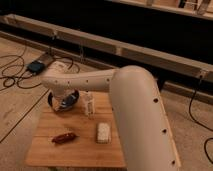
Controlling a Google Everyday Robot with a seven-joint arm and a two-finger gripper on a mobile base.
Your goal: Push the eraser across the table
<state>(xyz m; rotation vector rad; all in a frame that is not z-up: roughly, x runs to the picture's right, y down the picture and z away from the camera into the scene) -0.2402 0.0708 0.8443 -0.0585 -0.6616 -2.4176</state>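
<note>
Small dark eraser, not to be made out on the square light-wood slatted table; pale robot gripper at the table's twelve o'clock edge, grip state I cannot tell; whitish-beige rectangular block at three o'clock, red-brown sausage-shaped item at eight.

One table stands here, and one white arm reaches over it, ending in one gripper above the table's far left corner. On the wood lie one pale block and one red-brown sausage, with one small white upright item behind them. On the floor are one dark box and at least two cables, left and right.
</note>
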